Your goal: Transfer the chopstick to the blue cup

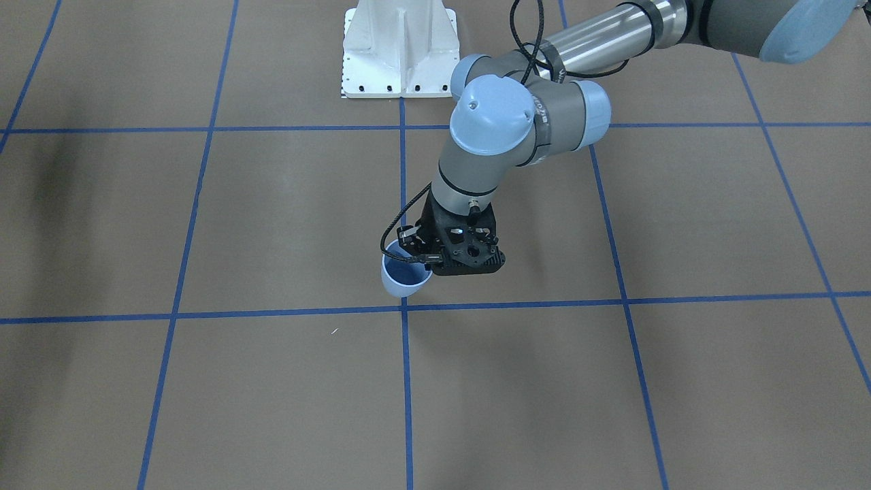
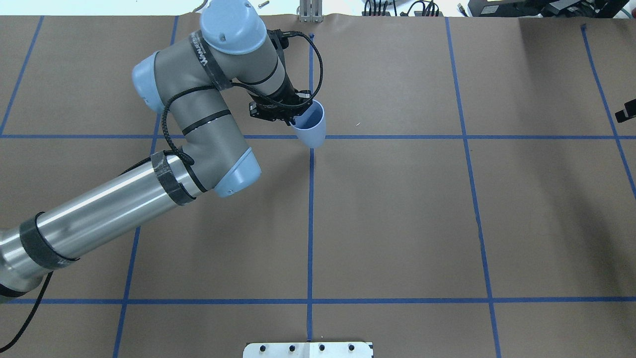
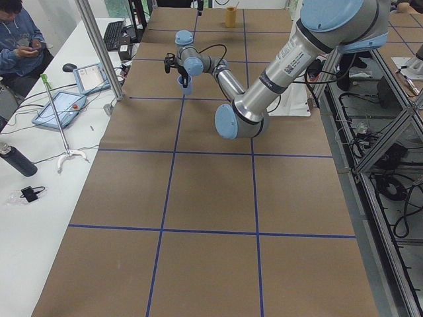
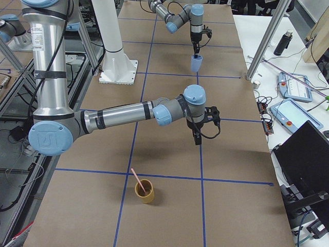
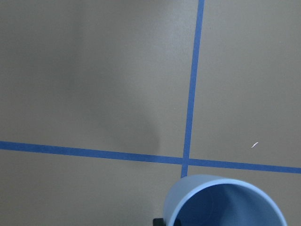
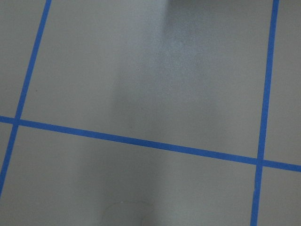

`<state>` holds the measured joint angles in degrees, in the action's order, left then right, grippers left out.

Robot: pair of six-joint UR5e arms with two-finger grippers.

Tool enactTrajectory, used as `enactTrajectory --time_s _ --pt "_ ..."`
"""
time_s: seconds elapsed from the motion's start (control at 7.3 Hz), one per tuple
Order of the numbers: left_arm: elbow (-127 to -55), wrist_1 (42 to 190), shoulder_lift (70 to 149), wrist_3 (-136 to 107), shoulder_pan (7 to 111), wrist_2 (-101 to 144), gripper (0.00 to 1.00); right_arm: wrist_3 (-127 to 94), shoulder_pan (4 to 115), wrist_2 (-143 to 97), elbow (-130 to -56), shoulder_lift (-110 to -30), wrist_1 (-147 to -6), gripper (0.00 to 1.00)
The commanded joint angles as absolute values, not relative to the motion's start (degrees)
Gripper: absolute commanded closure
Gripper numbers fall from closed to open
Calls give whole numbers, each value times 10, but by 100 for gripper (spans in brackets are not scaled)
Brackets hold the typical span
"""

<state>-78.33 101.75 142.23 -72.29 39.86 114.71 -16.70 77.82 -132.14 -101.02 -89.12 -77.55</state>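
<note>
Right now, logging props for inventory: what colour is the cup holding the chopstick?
Tan-brown; the cup with the chopstick shows best in the exterior right view.

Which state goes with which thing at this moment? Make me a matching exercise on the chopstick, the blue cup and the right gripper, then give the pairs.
Things:
1. the chopstick
2. the blue cup
3. the right gripper

States:
A. gripped at its rim by the left gripper
B. hangs above the table, between the two cups
C. stands leaning in the brown cup

Pairs: 1-C, 2-A, 3-B.
</note>
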Motion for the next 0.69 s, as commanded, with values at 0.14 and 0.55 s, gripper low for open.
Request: enactTrajectory --time_s 0.14,0.55 --pt "-773 1017 1424 -721 368 1088 100 -167 778 -1321 -1007 -891 -775 0" --pt "-779 1011 1417 -719 364 1070 100 -168 779 -1321 -1007 -891 -776 0"
